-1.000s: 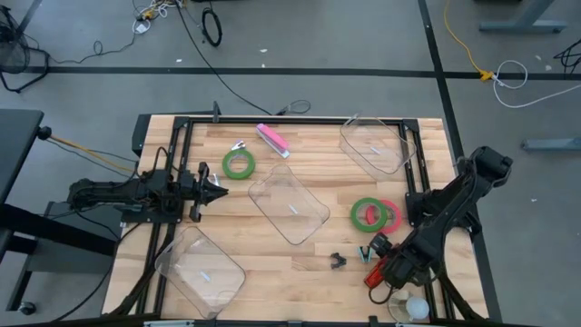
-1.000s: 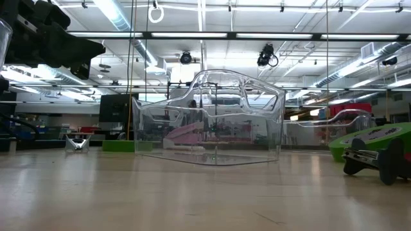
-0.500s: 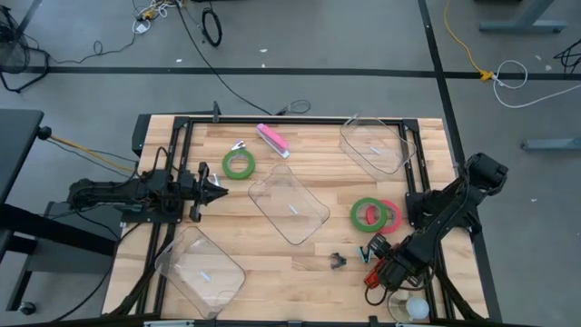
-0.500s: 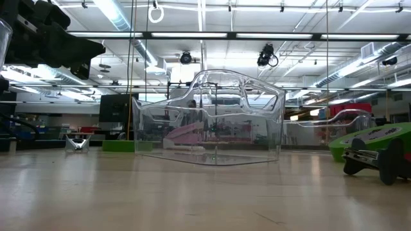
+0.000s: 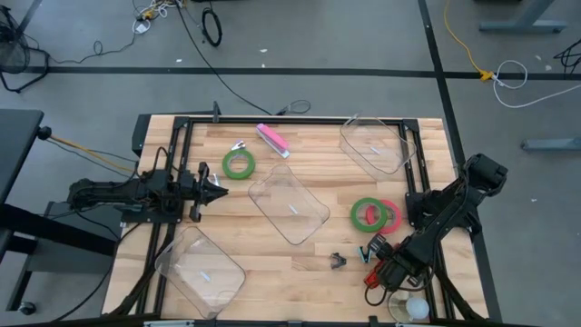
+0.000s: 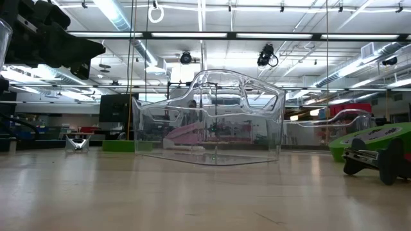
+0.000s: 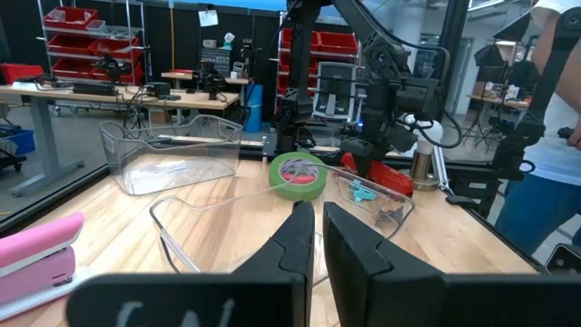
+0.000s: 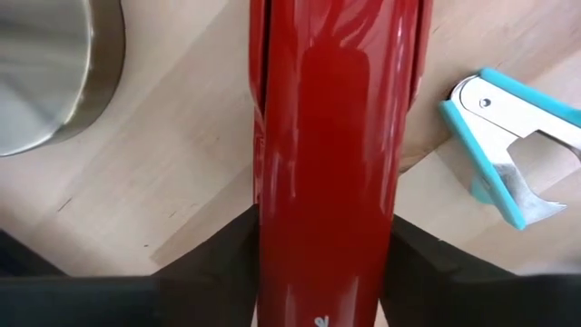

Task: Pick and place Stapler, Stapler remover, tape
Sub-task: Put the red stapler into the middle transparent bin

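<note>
My right gripper [image 5: 379,265] is clamped on the red stapler [image 8: 331,136] at the table's [image 5: 272,263] near right corner, the stapler running straight out between my fingers. The teal staple remover [image 8: 504,145] lies just beside it. My left gripper [image 5: 216,191], fingers nearly together, waits by the left edge near a green tape ring [image 5: 239,164].

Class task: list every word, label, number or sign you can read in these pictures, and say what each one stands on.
No text reads clearly anywhere.
Pale marks on the housing of the left gripper: too blurred to read.
Small white mark on the red stapler: cut off at the picture's edge, unreadable.
</note>
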